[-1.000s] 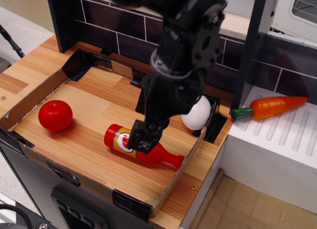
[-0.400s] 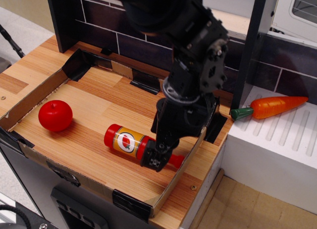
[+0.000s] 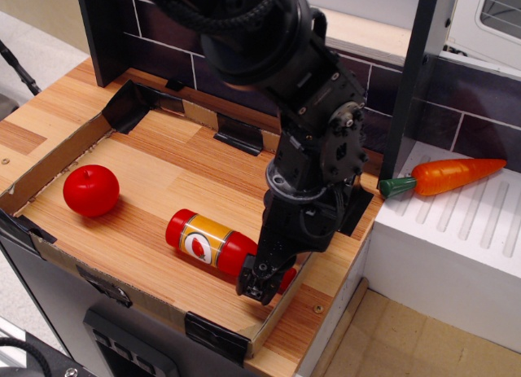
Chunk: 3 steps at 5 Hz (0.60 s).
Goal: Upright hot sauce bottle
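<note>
The hot sauce bottle (image 3: 205, 239) is glossy red with a yellow-orange label and a white oval. It lies on its side on the wooden tray floor (image 3: 171, 173), base toward the left, neck toward the right. My black gripper (image 3: 262, 278) reaches down from above and sits over the bottle's neck and cap, hiding them. The fingers look closed around the neck, but the contact itself is hidden.
A red apple-like ball (image 3: 90, 190) sits at the tray's left. The low cardboard rim (image 3: 281, 308) runs just right of my gripper. An orange toy carrot (image 3: 444, 176) lies on the white rack at right. A dark tiled wall stands behind.
My gripper has moved right and down along the bottle, from over the label to the neck end. The bottle has rolled and shifted slightly left. The white egg is now hidden behind my arm.
</note>
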Tool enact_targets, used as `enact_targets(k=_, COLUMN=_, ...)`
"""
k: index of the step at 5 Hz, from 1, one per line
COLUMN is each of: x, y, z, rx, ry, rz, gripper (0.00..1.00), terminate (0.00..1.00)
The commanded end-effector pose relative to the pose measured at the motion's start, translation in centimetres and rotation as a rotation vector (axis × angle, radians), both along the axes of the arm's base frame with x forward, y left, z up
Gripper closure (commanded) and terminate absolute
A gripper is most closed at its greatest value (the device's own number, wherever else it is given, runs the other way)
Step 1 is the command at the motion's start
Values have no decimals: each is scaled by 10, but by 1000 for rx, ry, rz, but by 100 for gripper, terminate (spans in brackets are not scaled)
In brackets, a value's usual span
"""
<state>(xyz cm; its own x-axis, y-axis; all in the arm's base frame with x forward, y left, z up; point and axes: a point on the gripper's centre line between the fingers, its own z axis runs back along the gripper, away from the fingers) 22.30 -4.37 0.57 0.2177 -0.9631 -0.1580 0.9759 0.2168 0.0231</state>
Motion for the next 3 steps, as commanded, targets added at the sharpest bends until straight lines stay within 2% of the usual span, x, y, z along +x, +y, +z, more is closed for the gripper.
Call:
enact_targets(k=1, x=5, y=10, z=-5, rx=38, ry=-71, rz=19, gripper=100, terminate=0)
enact_targets(k=2, x=8, y=10, z=2, rx=-24, ry=-54, rz=49, gripper=100, terminate=0)
enact_targets(k=3, x=10, y=11, z=18, rx=-113, ry=-51, rz=72, gripper=100, terminate=0)
